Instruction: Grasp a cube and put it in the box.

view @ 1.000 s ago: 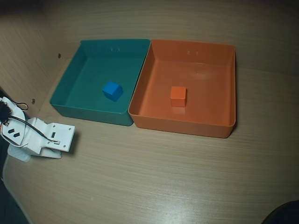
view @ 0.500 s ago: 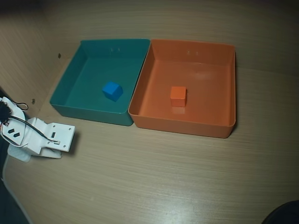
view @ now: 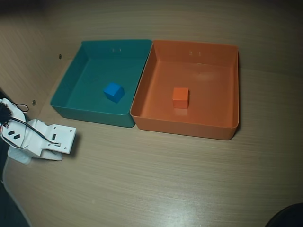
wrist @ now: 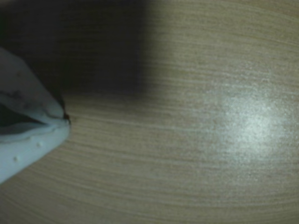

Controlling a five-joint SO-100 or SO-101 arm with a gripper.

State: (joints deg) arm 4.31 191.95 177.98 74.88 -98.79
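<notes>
In the overhead view the small orange cube (view: 180, 97) rests on the floor of the box (view: 232, 90), a shallow orange tray, a little left of its middle. My white arm (view: 45, 139) lies folded low at the table's left edge, just in front of the teal tray. The wrist view shows only bare wooden tabletop, with my gripper (wrist: 64, 119) coming in from the left edge. Its two white fingers (wrist: 28, 144) meet at their tips, shut with nothing between them. The wrist view shows neither the cube nor the box.
A teal tray (view: 71, 90) of equal size stands against the box's left wall, with a small blue cube (view: 113, 91) inside it. Wooden walls rise at the back and left. A dark object (view: 289, 217) sits at the bottom right corner.
</notes>
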